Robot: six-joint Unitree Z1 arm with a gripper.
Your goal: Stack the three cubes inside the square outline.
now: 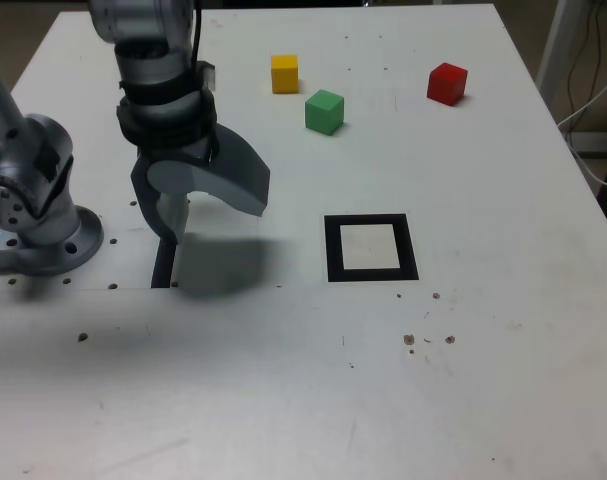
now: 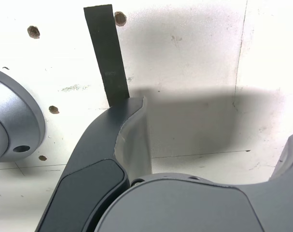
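i see the yellow cube point(image 1: 284, 73), green cube point(image 1: 324, 111) and red cube point(image 1: 447, 83) lying unstacked on the far side of the table; the black square outline point(image 1: 371, 247), nearer me, has an empty white centre

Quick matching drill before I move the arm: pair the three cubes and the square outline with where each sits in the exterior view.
Things:
1. red cube
2. yellow cube
3. green cube
4. square outline

Places in the exterior view:
A. nearest the camera, nothing inside it
B. farthest toward the view's right
C. between the other two cubes
D. leftmost cube

Pairs: 1-B, 2-D, 3-C, 4-A
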